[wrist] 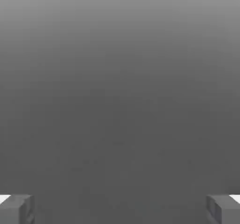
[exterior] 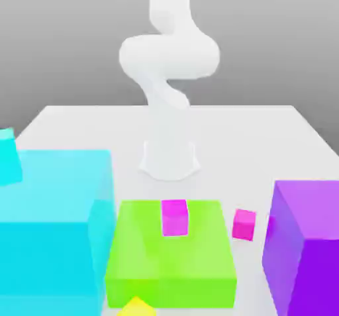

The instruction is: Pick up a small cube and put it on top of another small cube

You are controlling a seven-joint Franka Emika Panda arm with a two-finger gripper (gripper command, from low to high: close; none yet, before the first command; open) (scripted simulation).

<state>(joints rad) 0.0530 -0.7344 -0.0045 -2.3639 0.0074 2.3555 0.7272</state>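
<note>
The tiny hot-pink cube (exterior: 243, 224) rests on the white table (exterior: 265, 136), between the green block and the purple block. The slightly larger magenta cube (exterior: 175, 216) stands on top of the flat green block (exterior: 172, 255), near its far edge. The white arm (exterior: 169, 63) rises from its base behind the blocks and leaves the exterior view at the top. In the hand view my gripper (wrist: 120, 209) is open, its grey fingertips (wrist: 16, 209) set wide apart with nothing between them and plain grey beyond.
A big cyan block (exterior: 53, 228) fills the exterior view's left, with a small cyan cube (exterior: 6, 156) at its far corner. A big purple block (exterior: 304, 248) stands at the right. A small yellow cube (exterior: 137, 306) sits at the front edge.
</note>
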